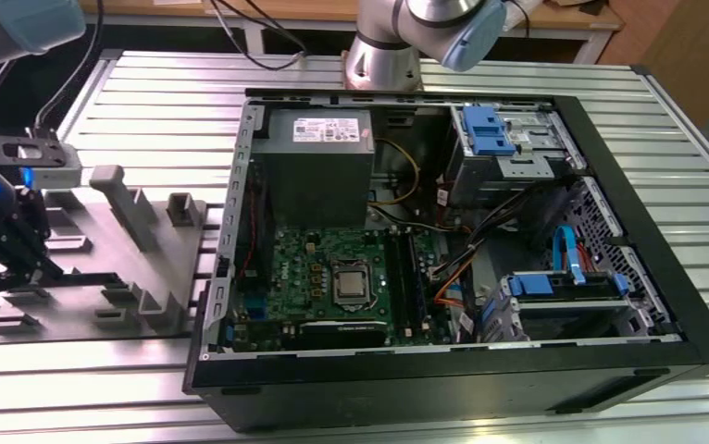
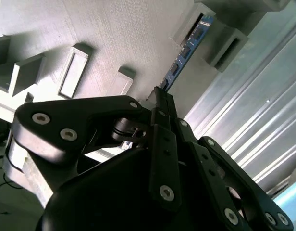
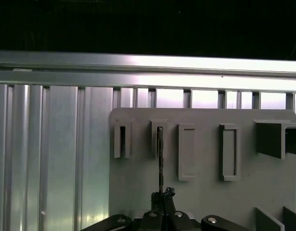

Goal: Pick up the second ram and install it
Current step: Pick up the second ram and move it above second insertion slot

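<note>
Black jaws pinched on thin flat second ram [image 2: 185, 50] — far end just above slot of matte grey tray [image 2: 114, 33].

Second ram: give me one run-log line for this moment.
gripper: shut on second ram | second ram: out of slot, above grey tray

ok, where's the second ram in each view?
Exterior view: too small to tell; the tool hangs at the exterior view's left.
Second wrist view: second ram, a blue-edged strip from tool out over tray.
First wrist view: thin edge-on line, from tool out over tray.
Shared landmark: the grey slotted tray.
</note>
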`<state>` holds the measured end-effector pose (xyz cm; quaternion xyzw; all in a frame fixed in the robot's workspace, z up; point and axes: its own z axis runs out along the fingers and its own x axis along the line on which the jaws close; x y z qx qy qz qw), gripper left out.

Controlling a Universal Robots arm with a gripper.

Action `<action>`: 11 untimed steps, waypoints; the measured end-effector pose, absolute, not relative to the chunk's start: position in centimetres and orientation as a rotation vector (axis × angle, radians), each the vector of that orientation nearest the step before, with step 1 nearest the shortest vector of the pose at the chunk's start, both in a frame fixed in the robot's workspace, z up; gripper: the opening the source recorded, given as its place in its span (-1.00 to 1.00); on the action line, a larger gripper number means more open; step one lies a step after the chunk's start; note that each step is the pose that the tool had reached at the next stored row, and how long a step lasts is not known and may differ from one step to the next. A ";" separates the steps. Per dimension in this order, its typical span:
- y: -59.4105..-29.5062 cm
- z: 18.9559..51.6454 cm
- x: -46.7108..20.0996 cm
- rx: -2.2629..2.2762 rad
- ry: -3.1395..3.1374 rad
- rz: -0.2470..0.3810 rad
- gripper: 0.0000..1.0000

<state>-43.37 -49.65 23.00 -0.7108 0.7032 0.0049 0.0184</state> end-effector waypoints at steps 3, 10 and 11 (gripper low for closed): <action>-49.6 23.5 -43.4 -2.207 2.183 0.014 -0.77; -49.6 24.5 -43.4 -2.199 2.186 0.014 -0.77; -49.6 24.6 -43.4 -2.196 2.187 0.015 -0.77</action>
